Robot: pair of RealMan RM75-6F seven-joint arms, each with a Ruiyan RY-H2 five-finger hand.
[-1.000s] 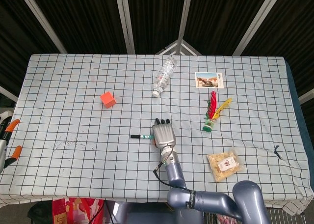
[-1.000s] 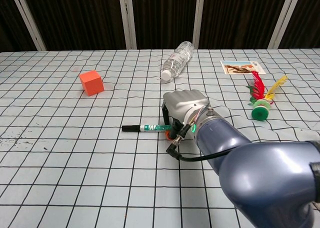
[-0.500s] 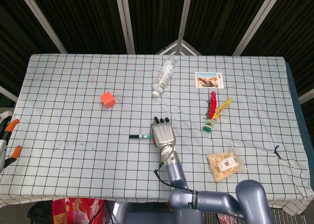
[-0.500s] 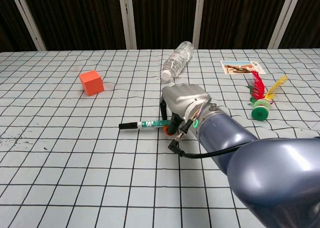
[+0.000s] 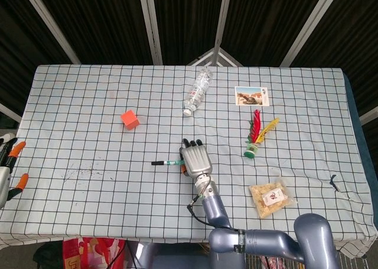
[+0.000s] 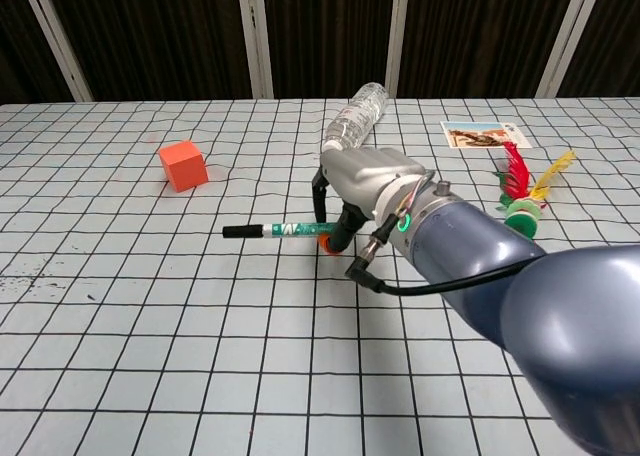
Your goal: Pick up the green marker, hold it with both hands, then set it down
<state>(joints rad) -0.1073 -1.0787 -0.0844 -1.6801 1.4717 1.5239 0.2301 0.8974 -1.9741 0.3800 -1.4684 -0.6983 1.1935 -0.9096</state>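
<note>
One hand, the right hand (image 6: 362, 184), grips the marker (image 6: 275, 230) at its right end, and the marker sticks out to the left of the hand, level, just above the worktop (image 6: 150, 306). The marker has a white and green body with a black cap at the far left tip. The left hand is at the left edge of view.

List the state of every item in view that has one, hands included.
green marker: capped, lifted off the cloth, roughly level
right hand: grips the marker's right end
water bottle: on its side, cap on
snack bag: sealed, lying flat
shuttlecock: lying on its side
left hand: partly open
</note>
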